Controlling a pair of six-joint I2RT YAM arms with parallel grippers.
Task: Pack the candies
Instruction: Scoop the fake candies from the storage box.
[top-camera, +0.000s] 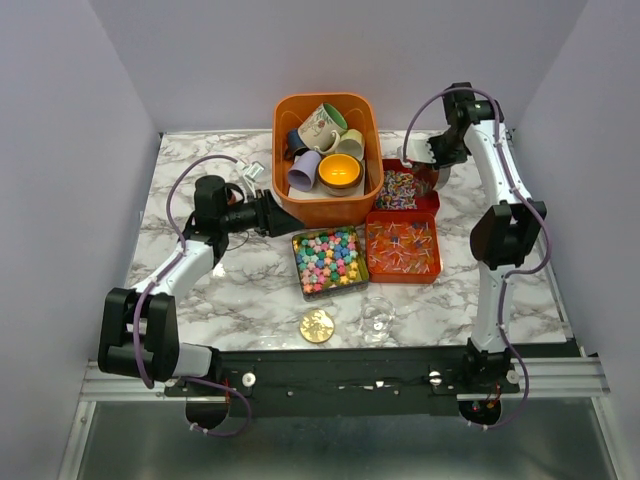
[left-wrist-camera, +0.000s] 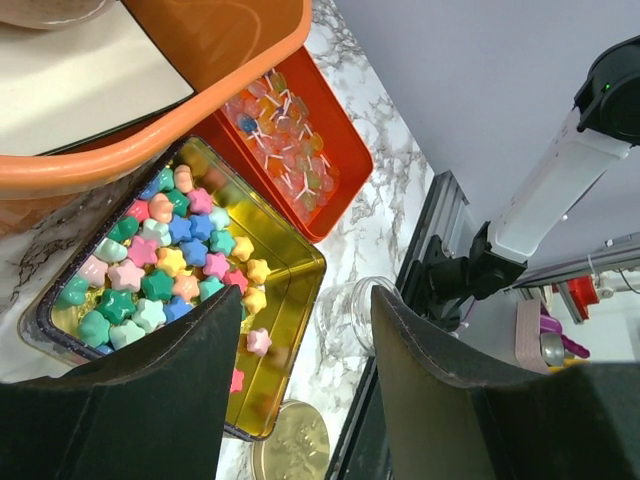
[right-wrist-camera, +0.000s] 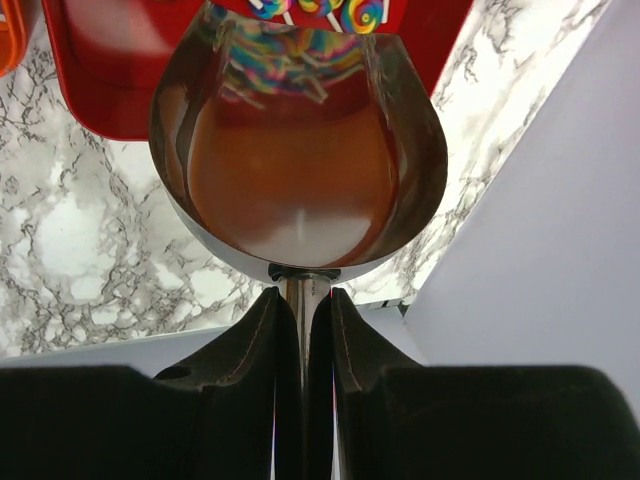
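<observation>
**A:** We see the left end effector (left-wrist-camera: 305, 300) spread wide and empty, just beside the star candies (left-wrist-camera: 160, 270) in their gold tin (left-wrist-camera: 295, 290).

**B:** Our right end effector (right-wrist-camera: 303, 297) pinches a metal scoop (right-wrist-camera: 300, 150) by its handle. It's at the speckled candies (top-camera: 397, 188) in the far red tray (top-camera: 433, 202) on the desk (top-camera: 240, 300).

White tubular links and bulky black joint housings make up the left arm (top-camera: 180, 272) and the right arm (top-camera: 493, 160), each trailed by a thin looping purple cable (top-camera: 176, 190). The left hand (left-wrist-camera: 307, 292) and right hand (right-wrist-camera: 302, 295) have matte black wedge-shaped fingers (left-wrist-camera: 150, 400). Pale round screws (top-camera: 434, 377) dot the black base rail (top-camera: 340, 382).
</observation>
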